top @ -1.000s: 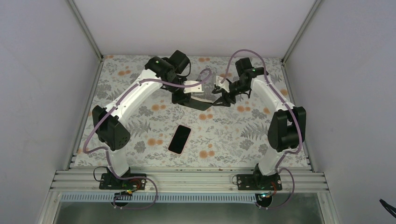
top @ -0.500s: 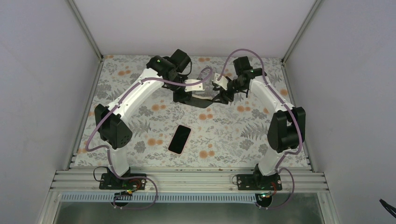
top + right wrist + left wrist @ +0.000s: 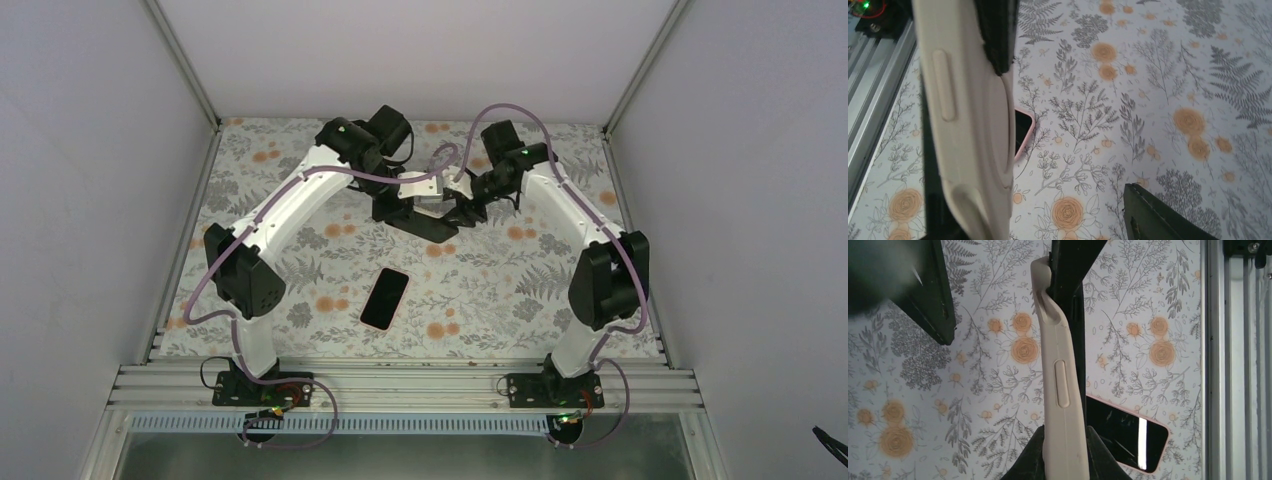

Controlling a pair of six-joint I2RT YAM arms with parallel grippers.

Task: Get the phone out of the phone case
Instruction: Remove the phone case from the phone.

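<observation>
My left gripper (image 3: 1064,440) is shut on a beige phone case (image 3: 1060,375), held edge-on above the table. A dark strip, the phone (image 3: 1079,355), runs along the case's right side. In the top view the held case (image 3: 432,224) sits between both grippers at the table's far middle. My right gripper (image 3: 1048,220) is open around the case's (image 3: 968,115) other end. One finger lies against the case; the other finger (image 3: 1158,215) stands well apart. In the left wrist view, the right gripper's fingers (image 3: 923,290) show at the top.
A second phone in a pink case (image 3: 386,298) lies screen-up on the floral mat (image 3: 500,290), nearer the arm bases; it also shows in the left wrist view (image 3: 1125,432). Aluminium rails (image 3: 400,385) run along the near edge. Grey walls enclose the table.
My right arm has swung left toward the left gripper, bringing its open fingers around the end of the held case. The left arm has barely moved.
</observation>
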